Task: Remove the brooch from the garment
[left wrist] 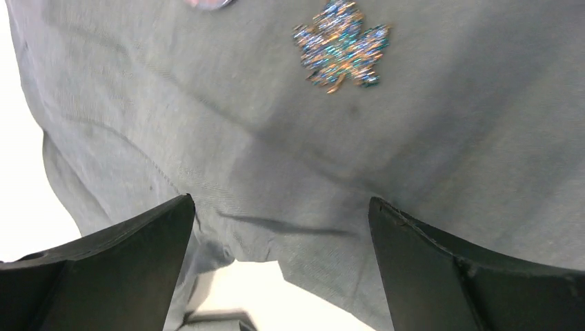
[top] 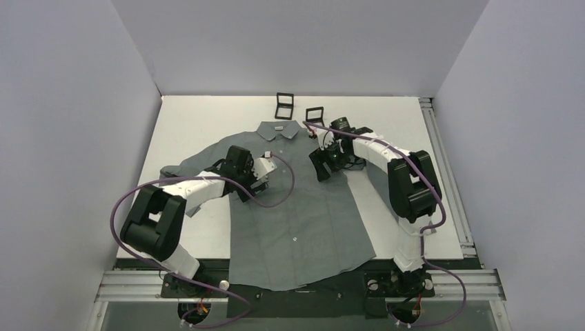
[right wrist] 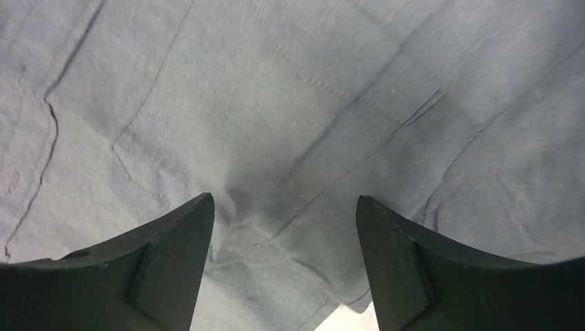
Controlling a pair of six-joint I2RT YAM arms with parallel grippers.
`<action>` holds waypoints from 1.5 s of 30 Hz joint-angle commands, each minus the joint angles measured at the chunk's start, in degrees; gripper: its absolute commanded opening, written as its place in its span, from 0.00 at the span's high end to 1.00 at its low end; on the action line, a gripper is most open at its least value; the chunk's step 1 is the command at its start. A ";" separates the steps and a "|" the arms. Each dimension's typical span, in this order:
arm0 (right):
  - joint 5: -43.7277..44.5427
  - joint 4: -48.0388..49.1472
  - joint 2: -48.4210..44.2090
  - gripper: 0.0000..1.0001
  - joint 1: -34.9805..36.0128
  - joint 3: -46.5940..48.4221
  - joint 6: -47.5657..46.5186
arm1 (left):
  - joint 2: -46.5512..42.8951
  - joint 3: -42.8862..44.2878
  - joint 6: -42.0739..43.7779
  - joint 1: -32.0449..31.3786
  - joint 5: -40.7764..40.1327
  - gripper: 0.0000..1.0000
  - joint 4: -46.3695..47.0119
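Your left gripper (left wrist: pixel 281 201) hangs over the garment (left wrist: pixel 448 138) with its fingers spread. Your right gripper (right wrist: pixel 284 198) is spread too, over grey cloth. Farther from the left gripper, the brooch, a glittering leaf (left wrist: pixel 341 45), sits at 1 o'clock. A reddish disc is at 11 o'clock, cut by the frame edge.

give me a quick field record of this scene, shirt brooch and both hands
shirt: grey, flat on table, collar far side
other ornament: reddish disc on shirt, cut by left wrist view's top edge
brooch: sparkly leaf, beside the disc
left hand: open over shirt
right hand: open over shirt
boxes: two black, beyond the collar
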 commanded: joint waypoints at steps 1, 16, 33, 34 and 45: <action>0.21 -4.99 -1.47 0.30 0.55 -1.66 -4.38 | -0.68 -4.33 4.87 -4.41 -2.75 0.04 2.04; -2.60 -17.65 -10.67 0.41 -0.23 -15.87 -13.54 | -18.59 -11.02 4.52 -9.66 11.25 0.04 -11.22; -10.85 14.36 -23.19 0.42 -3.63 -20.02 11.03 | -7.46 3.09 -27.69 -6.64 9.45 0.20 0.00; -9.88 14.80 -23.16 0.42 -3.65 -20.10 11.20 | -6.24 3.13 -28.00 -6.71 8.80 0.20 0.12; -7.62 18.16 -24.81 0.42 -3.76 -22.85 12.27 | -0.45 3.17 -30.34 -7.84 2.70 0.24 0.72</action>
